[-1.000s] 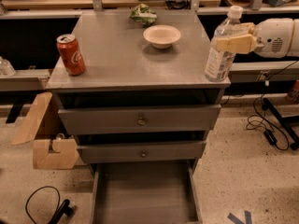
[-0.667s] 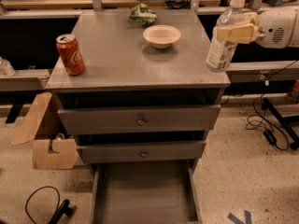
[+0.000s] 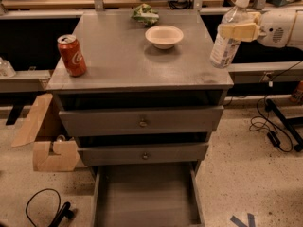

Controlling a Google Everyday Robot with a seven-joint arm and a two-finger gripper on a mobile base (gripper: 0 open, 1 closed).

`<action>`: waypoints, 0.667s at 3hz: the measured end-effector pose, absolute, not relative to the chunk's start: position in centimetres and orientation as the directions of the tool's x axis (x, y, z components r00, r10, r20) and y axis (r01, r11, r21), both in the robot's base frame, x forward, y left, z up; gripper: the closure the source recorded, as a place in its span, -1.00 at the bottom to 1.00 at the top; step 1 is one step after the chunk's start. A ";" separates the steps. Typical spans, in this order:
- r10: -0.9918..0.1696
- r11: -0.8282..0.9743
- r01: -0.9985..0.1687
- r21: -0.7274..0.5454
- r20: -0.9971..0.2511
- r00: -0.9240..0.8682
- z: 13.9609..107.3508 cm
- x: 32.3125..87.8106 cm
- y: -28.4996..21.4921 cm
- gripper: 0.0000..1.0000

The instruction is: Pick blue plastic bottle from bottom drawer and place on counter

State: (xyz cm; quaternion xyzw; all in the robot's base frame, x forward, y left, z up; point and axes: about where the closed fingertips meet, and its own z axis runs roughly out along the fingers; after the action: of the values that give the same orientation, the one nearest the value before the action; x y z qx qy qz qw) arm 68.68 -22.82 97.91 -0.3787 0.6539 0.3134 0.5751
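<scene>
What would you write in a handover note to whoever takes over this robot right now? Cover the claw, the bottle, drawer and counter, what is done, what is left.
Claw: shut on the blue plastic bottle, gripping its upper part at the counter's right edge.
Bottle: slightly tilted, base over the counter; contact unclear.
Bottom drawer: open, bottle not in it.
Done: bottle out of the drawer, up at the counter.
Left: set it down upright, open the claw, pull away.
</scene>
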 end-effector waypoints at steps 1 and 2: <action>-0.131 0.527 -0.850 0.004 -0.988 -0.086 94.8 71.1 -23.1 1.00; -0.133 0.527 -0.850 0.020 -0.985 -0.105 92.8 72.2 -23.0 1.00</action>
State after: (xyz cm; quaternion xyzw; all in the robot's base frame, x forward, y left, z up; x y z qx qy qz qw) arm 72.23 -22.96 92.83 -0.3663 0.6709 0.3202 0.5596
